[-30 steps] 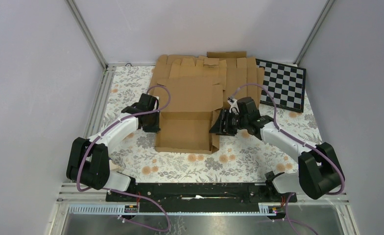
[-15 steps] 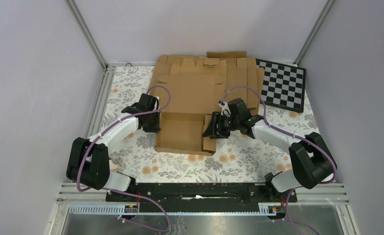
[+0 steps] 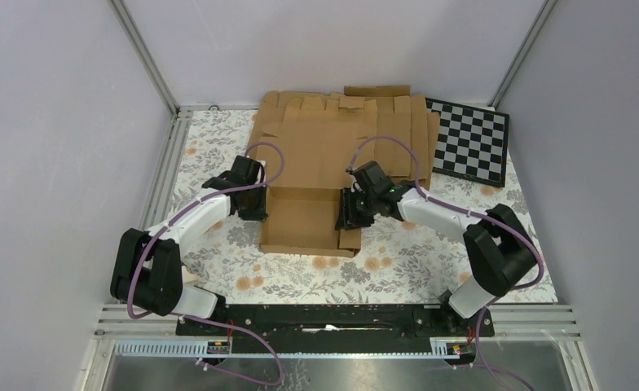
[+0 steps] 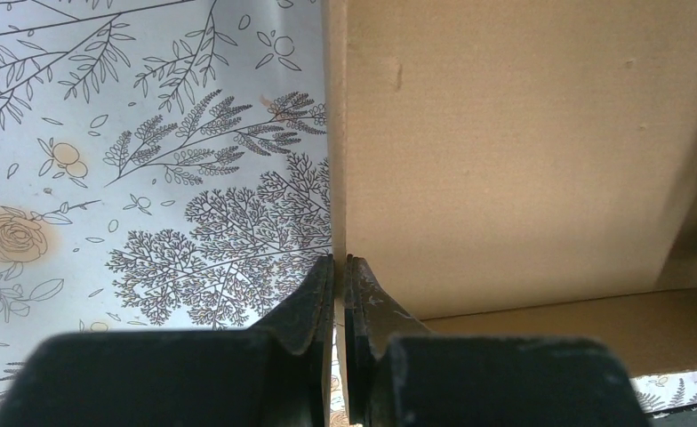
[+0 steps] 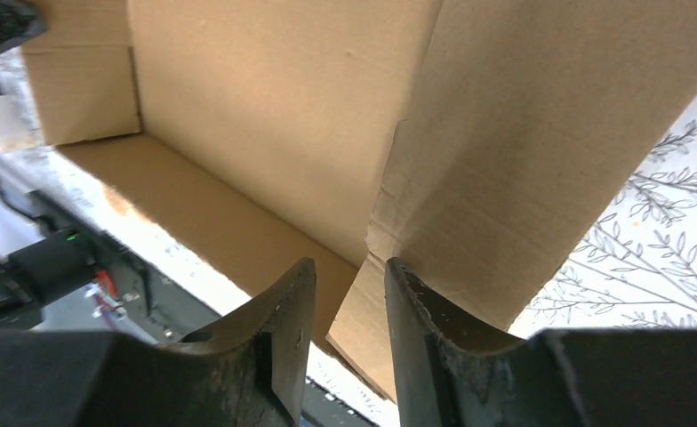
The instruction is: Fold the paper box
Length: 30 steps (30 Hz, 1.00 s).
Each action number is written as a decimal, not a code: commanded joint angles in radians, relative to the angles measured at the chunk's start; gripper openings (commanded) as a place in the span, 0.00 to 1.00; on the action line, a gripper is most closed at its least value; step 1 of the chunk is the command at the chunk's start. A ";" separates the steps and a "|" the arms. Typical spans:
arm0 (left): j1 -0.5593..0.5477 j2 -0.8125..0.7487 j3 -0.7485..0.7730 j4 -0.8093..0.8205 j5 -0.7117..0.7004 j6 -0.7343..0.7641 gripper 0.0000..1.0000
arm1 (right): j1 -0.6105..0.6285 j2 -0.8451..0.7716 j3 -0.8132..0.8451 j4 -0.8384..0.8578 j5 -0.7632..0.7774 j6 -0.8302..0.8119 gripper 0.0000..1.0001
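Paper box (image 3: 300, 218) wall in left end effector (image 4: 339, 261) pinch; right end effector (image 5: 349, 264) spread astride flap, contact unclear

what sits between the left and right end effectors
The open brown cardboard box: in the top view the left end effector pinches its left wall, and the right end effector sits at its right flap.

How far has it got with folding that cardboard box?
Partly there. Done: the paper box has a floor with its near wall standing. In hand: the left jaws pinch its left wall while the right jaws, apart, straddle the right flap, tilted inward. Left: that flap's tucking and the lid, lying flat behind.
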 commanded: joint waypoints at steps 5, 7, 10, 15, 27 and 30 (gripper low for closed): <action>-0.005 -0.014 -0.005 0.025 0.030 0.004 0.01 | 0.108 0.139 0.205 -0.315 0.384 -0.166 0.42; -0.006 -0.016 -0.005 0.026 0.028 0.003 0.01 | 0.118 0.169 0.231 -0.351 0.422 -0.192 0.40; -0.007 -0.017 -0.008 0.026 0.028 0.002 0.01 | 0.121 0.213 0.256 -0.400 0.498 -0.207 0.40; -0.007 -0.017 -0.008 0.026 0.028 0.002 0.01 | 0.120 0.291 0.289 -0.468 0.594 -0.218 0.39; -0.017 -0.017 -0.008 0.025 0.030 0.001 0.01 | 0.121 0.093 0.263 -0.310 0.384 -0.237 0.57; -0.017 -0.016 -0.005 0.025 0.030 0.002 0.01 | 0.122 0.040 0.249 -0.284 0.396 -0.242 0.59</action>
